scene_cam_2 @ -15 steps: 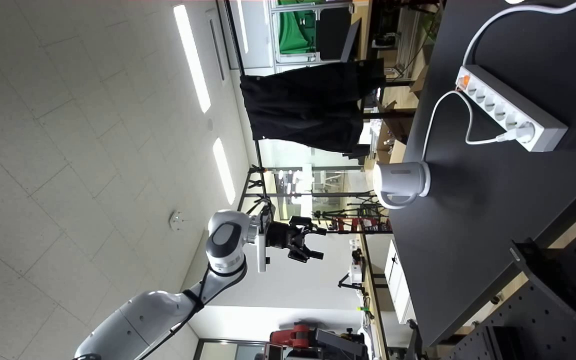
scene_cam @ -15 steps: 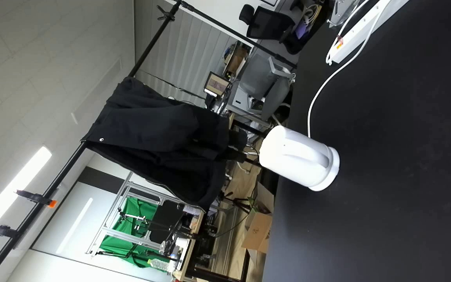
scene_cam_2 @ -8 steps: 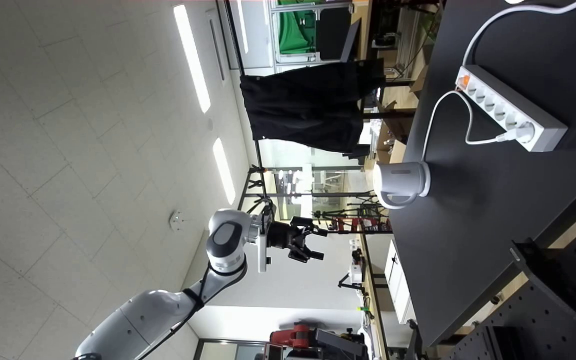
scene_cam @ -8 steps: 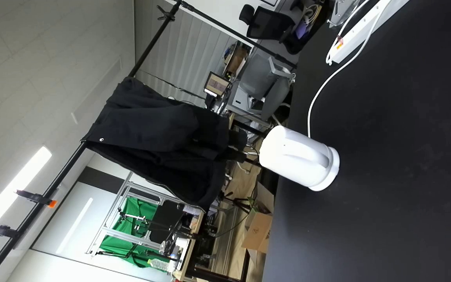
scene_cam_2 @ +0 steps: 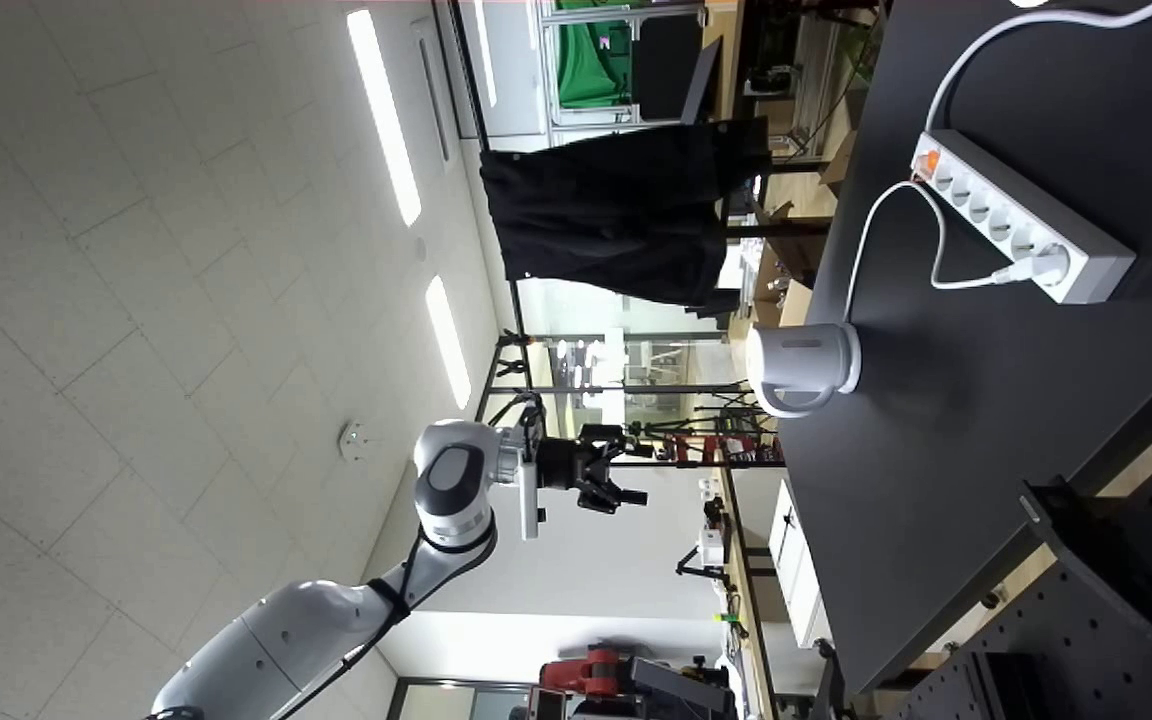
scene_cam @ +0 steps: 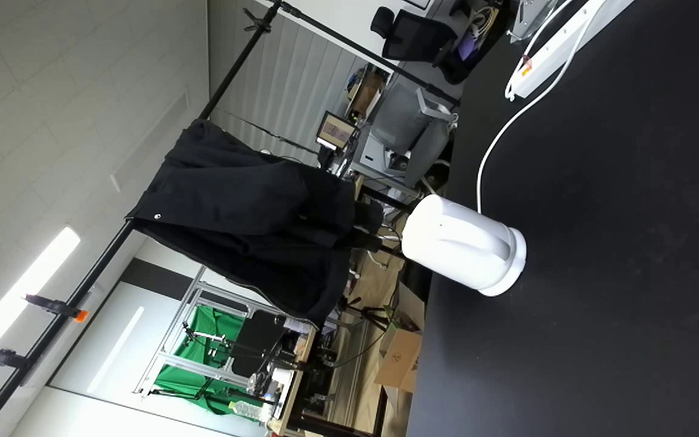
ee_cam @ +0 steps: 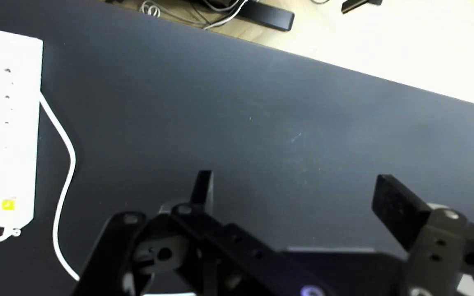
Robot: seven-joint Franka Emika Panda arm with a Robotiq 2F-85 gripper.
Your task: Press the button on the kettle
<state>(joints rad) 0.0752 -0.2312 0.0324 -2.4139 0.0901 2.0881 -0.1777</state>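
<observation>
I judge this the approach, the press not yet begun: my pincer (scene_cam_2: 642,474) hangs spread wide, holding nothing, well apart from the kettle (scene_cam_2: 798,358) upright on the surface (scene_cam_2: 916,500). Its button I can't make out; next I should reach over, close up and push.
</observation>
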